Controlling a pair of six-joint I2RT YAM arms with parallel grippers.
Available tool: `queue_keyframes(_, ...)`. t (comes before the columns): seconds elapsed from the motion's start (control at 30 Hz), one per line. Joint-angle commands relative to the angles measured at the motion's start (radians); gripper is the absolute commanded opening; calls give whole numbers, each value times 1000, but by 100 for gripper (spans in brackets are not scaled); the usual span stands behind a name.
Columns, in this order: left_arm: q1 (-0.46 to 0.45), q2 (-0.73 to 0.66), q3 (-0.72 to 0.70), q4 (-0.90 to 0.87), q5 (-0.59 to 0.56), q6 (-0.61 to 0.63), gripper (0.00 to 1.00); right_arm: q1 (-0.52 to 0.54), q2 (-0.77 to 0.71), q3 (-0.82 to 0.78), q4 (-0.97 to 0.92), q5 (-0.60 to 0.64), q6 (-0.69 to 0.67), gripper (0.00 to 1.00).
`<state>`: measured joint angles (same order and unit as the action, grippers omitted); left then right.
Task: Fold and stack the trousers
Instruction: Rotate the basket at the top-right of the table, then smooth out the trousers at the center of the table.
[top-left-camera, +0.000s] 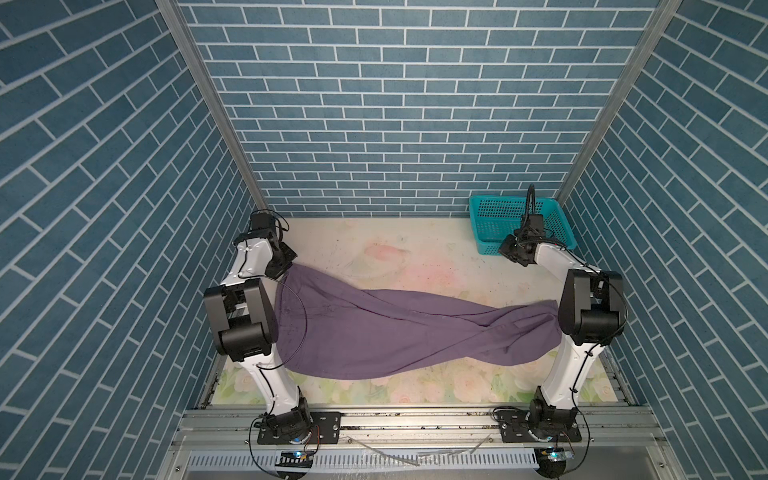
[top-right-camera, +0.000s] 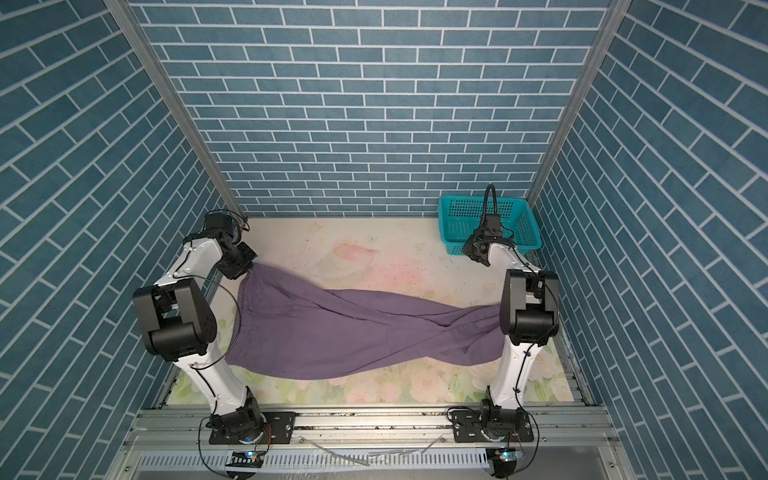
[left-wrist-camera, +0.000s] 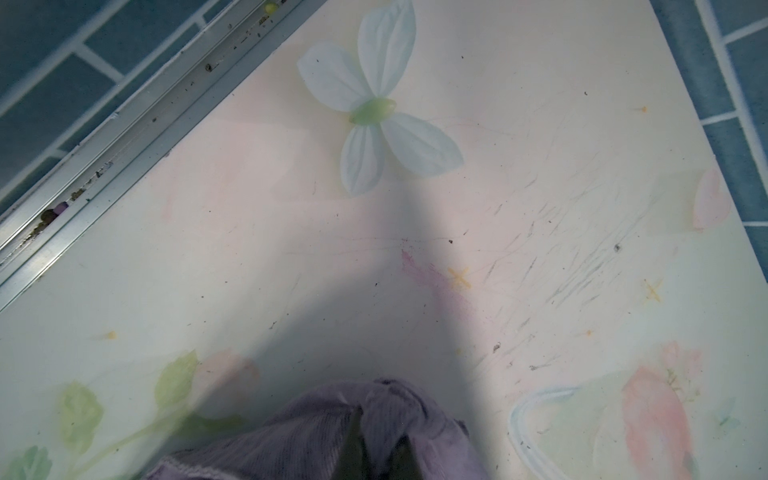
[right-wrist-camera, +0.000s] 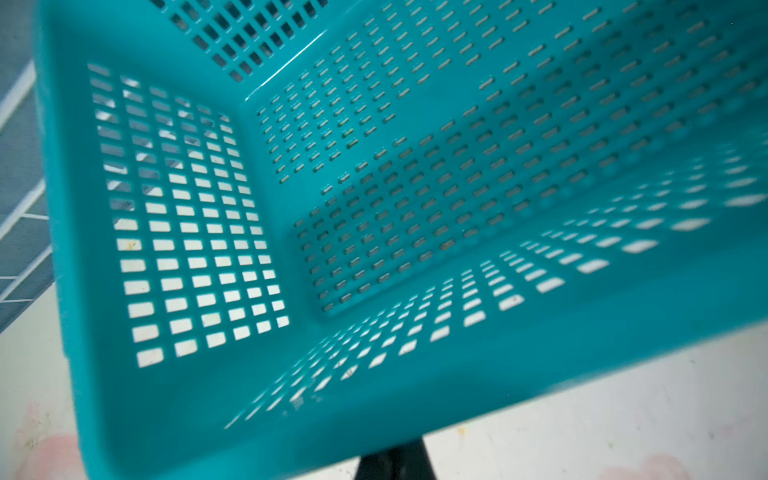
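The mauve trousers lie twisted across the middle of the floral table, waistband end at the left. The leg ends reach under the right arm. At the far left corner of the waistband my left gripper is shut on a bunch of the purple cloth, which wraps round its dark fingers. My right gripper is shut, away from the trousers, with its tips right at the near rim of the teal basket. Whether they touch it is unclear.
The teal perforated basket stands at the back right corner, nothing inside it. Brick-pattern walls close in the table on three sides. A metal rail runs along the left edge, and both arm bases sit on the front rail.
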<state>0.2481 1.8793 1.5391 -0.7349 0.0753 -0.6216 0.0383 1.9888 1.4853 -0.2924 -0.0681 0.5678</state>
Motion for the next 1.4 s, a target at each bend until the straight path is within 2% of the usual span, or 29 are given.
queue_keyframes(0.0, -5, -20, -10, 17, -1, -10, 0, 17, 39, 82, -37, -5, -29, 0)
queue_keyframes(0.2, -6, -50, -4, 6, -6, -13, 0, 61, -62, 34, -85, 35, -81, 0)
queue_keyframes(0.4, -8, -99, -30, 5, 2, -15, 0, 75, -354, -276, -120, 105, -74, 5)
queue_keyframes(0.53, -8, -132, -67, 13, 16, -18, 0, 90, -535, -457, -198, 124, -62, 14)
queue_keyframes(0.77, -9, -189, -137, 7, 17, -11, 0, 166, -734, -640, -282, 113, -71, 57)
queue_keyframes(0.83, -8, -203, -151, -1, 14, 0, 0, 200, -740, -665, -306, 108, -70, 95)
queue_keyframes(0.9, -8, -217, -162, -10, 6, 6, 0, 233, -741, -690, -315, 90, -42, 98)
queue_keyframes(1.1, -8, -267, -185, -33, -22, 22, 0, 278, -763, -804, -243, 65, 58, 96)
queue_keyframes(1.23, -7, -276, -198, -32, -16, 25, 0, 279, -713, -820, -175, 69, 86, 89)
queue_keyframes(1.27, -6, -277, -200, -32, -18, 25, 0, 279, -700, -815, -160, 77, 95, 83)
queue_keyframes(1.3, -7, -277, -202, -32, -22, 26, 0, 277, -685, -805, -141, 93, 102, 70)
queue_keyframes(1.37, -3, -276, -206, -32, -15, 25, 0, 268, -666, -761, -126, 128, 101, 16)
